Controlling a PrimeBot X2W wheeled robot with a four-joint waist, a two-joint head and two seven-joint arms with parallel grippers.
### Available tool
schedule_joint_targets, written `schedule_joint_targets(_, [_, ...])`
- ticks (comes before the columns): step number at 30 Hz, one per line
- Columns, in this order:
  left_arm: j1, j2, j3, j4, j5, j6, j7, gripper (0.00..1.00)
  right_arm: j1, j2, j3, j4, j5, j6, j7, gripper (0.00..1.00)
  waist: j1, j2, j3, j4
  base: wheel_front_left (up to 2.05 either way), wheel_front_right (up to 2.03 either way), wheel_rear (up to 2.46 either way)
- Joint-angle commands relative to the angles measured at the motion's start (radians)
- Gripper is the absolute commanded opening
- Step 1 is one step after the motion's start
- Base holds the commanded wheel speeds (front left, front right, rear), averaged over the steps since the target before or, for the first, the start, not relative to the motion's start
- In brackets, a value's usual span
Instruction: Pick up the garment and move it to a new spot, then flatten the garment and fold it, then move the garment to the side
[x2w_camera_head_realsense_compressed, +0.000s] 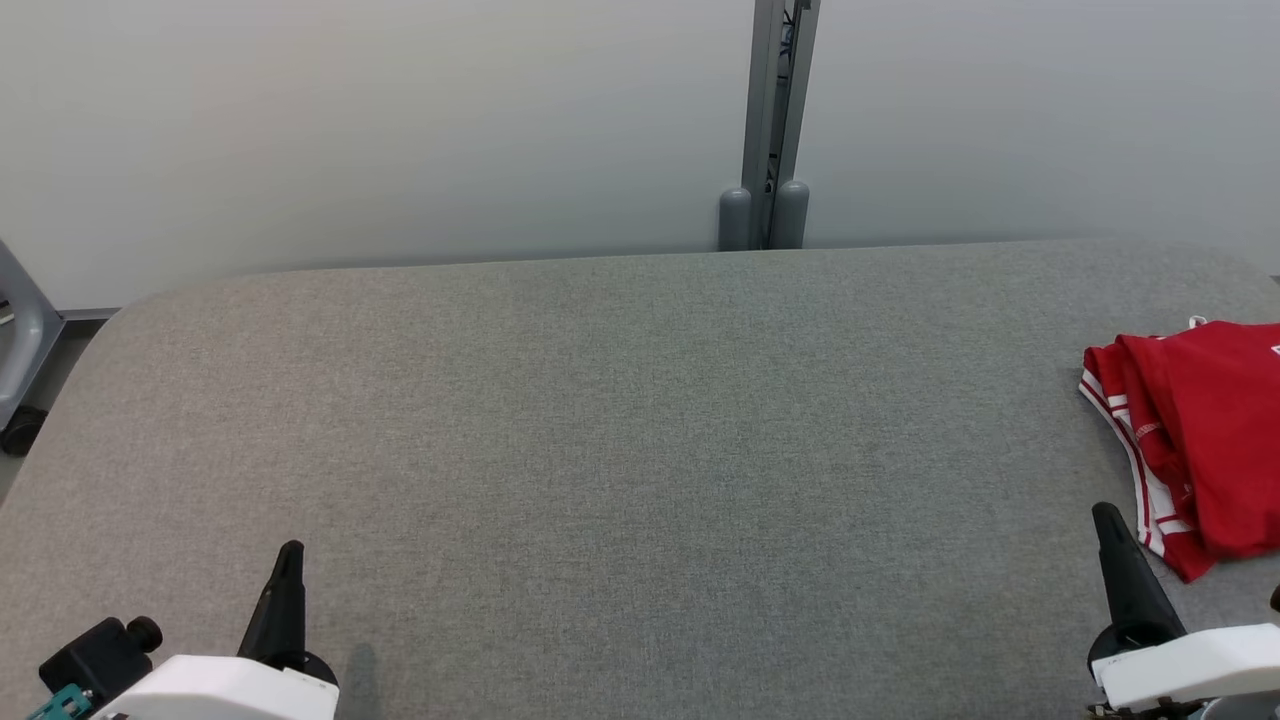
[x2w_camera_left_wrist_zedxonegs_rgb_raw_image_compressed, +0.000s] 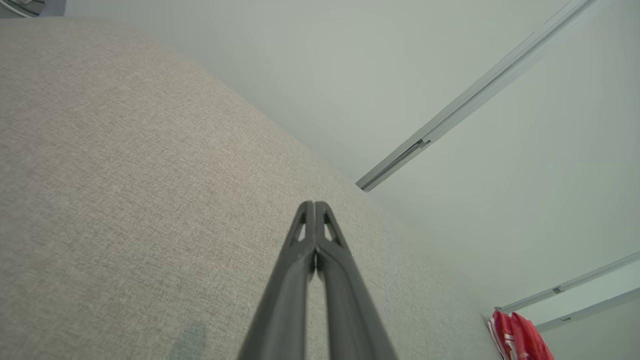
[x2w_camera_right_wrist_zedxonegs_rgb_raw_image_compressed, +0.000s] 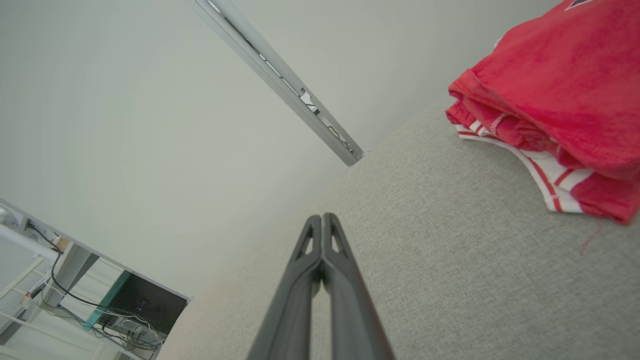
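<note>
The right gripper hangs low over the near right part of the table, its two dark fingers pressed together along their length and holding nothing; the right wrist view shows the tips meeting with no cloth between them. The left gripper sits at the near left, likewise closed and empty, over bare grey fabric. Outward from the right fingertips, the red garment lies just beyond and to the right, close but not touching. It is a bunched, roughly folded stack at the table's right edge, running past the edge of the head view. Its visible length runs from far to near. The striped trim, white and red, faces the table's middle. The garment is well apart from the left arm, with the whole table width between them, so the right arm is plainly the nearer one. Any reach would likely go forward and rightward from the right gripper, which would first need to part its fingers. Behind the table stand a pale wall and a grey post.
</note>
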Motion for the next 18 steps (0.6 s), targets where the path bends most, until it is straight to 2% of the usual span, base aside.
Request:
schedule_joint_targets(1, [-0.035,0.006,0.015,-0.006,-0.028,-0.01,0.007,0.0,-0.026,-0.009,-0.006,-0.004,0.036,0.0,0.008,0.0,0.0,-0.0001,0.0,0.0,0.0,0.0,0.0])
schedule_joint_targets(18, [-0.069,-0.025,0.059,0.018,-0.188,-0.053,0.046,0.0,-0.058,-0.009,-0.011,0.03,0.226,0.0,0.031,0.0,0.0,-0.0001,0.005,-0.002,0.0,0.0,0.0])
